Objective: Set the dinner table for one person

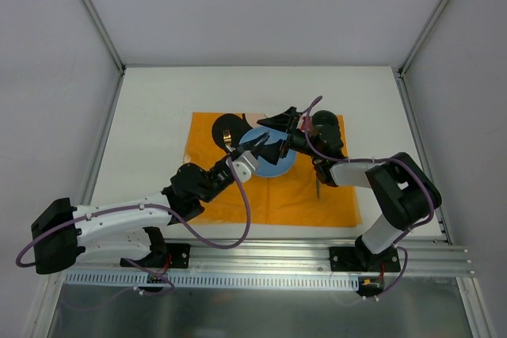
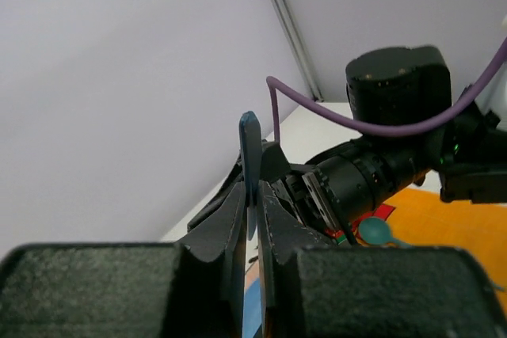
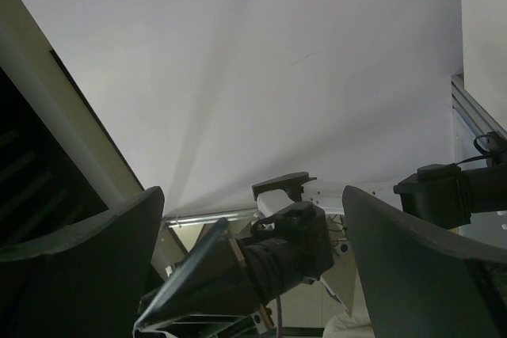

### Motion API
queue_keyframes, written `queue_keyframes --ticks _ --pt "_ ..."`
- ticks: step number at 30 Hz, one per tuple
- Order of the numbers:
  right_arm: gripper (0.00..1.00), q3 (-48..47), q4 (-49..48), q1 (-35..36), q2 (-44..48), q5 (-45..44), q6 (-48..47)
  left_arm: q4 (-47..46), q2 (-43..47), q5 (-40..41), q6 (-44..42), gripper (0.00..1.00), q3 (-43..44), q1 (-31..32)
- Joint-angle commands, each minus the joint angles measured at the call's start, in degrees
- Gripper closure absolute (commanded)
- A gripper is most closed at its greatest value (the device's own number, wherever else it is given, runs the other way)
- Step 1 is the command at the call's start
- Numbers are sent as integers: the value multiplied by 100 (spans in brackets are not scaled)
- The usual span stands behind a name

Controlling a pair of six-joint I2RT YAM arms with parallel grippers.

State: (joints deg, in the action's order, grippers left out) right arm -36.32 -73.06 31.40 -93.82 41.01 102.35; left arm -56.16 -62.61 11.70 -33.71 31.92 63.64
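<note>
Two grippers over orange placemat | left gripper clamped on thin blue utensil | right gripper fingers wide apart | placemat print too small to read

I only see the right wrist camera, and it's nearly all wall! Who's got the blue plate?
Observer: The left fingers pinch a thin blue utensil, not the blue plate.
Operator: Where is it?
Observer: The top camera shows it on the orange placemat on the dinner table.
Operator: Any spoon?
Observer: Yes, the left wrist view shows a teal spoon lying on the placemat.
</note>
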Motion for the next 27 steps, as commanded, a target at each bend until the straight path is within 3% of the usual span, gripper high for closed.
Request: queue_keyframes --ticks 1,6,9,10,12,13,15,16,18,19,22,27 --pt "1 -104 -983 7 224 91 -311 922 486 235 874 100 437 -44" --pt "1 177 -167 -151 531 240 -1188 2858 1108 289 2250 100 1191 -325" --pt "1 388 1184 -336 1092 328 -2461 4168 1312 -403 3419 100 1788 -930" --pt "1 388 2346 -380 1294 302 -2909 4540 1304 -597 3790 100 1965 -1106" --pt "1 117 4088 -406 2058 49 -4752 5391 1147 -1081 4422 100 2395 -1544" --pt "0 -128 6456 -354 2348 -762 -5568 5614 1050 -1317 4609 100 2546 -1704" --pt "0 -945 8448 100 3122 -2343 -7734 6028 726 -2091 4977 100 2809 -2072" --pt "4 -1043 9188 199 3298 -3440 -8147 6221 619 -2354 5084 100 2854 -2162" --pt "8 -879 9231 78 3738 -3495 -8772 6214 286 -3469 5584 100 2881 -2564" --pt "20 -808 9213 -45 3835 -3217 -8863 6153 128 -3986 5812 100 2898 -2715" --pt "30 -570 9134 -151 4187 -3055 -9346 5724 -461 -5605 6605 100 2811 -3015" --pt "31 -333 9134 -160 4574 -3038 -9646 5451 -814 -6161 7044 100 2513 -3076"
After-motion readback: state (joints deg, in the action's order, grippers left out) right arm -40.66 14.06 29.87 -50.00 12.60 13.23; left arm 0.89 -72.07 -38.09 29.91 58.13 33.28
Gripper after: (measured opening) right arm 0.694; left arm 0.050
